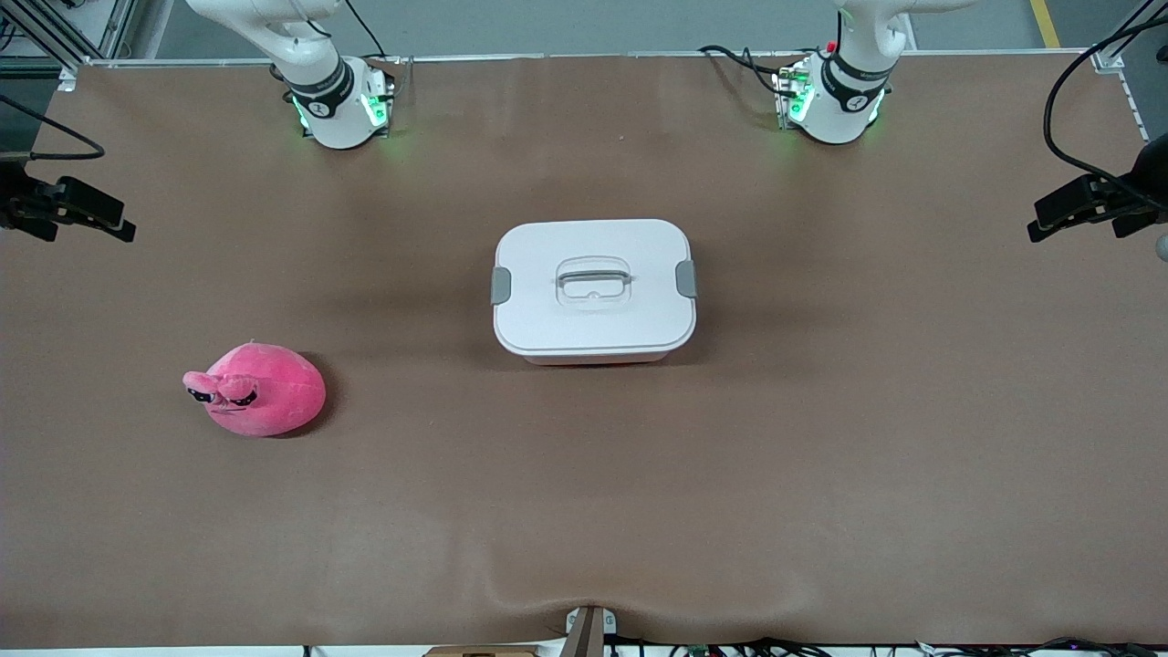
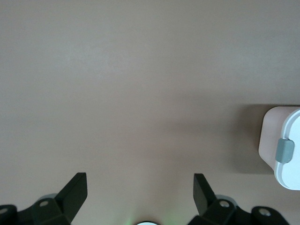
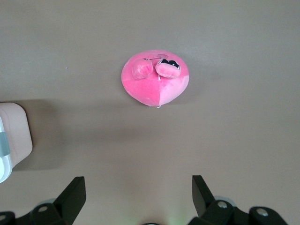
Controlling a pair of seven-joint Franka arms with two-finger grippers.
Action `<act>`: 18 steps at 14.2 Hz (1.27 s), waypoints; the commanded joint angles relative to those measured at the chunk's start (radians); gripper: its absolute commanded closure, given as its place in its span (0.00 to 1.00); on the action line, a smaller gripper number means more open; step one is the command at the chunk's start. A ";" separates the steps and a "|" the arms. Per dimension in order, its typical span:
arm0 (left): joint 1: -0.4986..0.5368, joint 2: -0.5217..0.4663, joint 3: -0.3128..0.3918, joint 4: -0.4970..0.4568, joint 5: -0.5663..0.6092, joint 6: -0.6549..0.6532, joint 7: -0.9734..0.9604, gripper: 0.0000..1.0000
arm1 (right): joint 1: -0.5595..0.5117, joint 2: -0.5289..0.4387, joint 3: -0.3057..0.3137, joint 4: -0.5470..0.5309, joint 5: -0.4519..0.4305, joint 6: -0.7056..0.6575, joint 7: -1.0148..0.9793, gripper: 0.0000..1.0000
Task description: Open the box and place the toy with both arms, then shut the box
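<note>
I hold both arms raised and waiting above the brown worktop (image 1: 821, 474), touching nothing. My left fingers (image 2: 140, 193) are spread wide over bare worktop, with the box (image 2: 282, 147) just at the rim of their sight. My right fingers (image 3: 139, 194) are spread wide too, over the worktop near the toy (image 3: 155, 83). The box (image 1: 593, 290) sits mid-worktop, white lid on, grey clips (image 1: 501, 286) at both ends. The toy (image 1: 258, 390) lies at about eight o'clock from the box, well apart, toward my right arm's end
</note>
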 commanded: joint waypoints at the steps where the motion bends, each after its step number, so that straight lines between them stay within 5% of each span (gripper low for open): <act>1: 0.004 0.027 0.001 0.018 0.028 -0.007 0.003 0.00 | -0.008 0.007 0.008 0.017 -0.012 -0.004 -0.009 0.00; 7: 0.007 0.124 0.005 0.052 0.133 0.004 -0.007 0.00 | -0.004 0.009 0.008 0.017 -0.012 -0.004 -0.009 0.00; 18: 0.002 0.173 0.025 0.064 0.124 0.131 -0.024 0.00 | -0.010 0.009 0.007 0.016 -0.012 -0.013 -0.018 0.00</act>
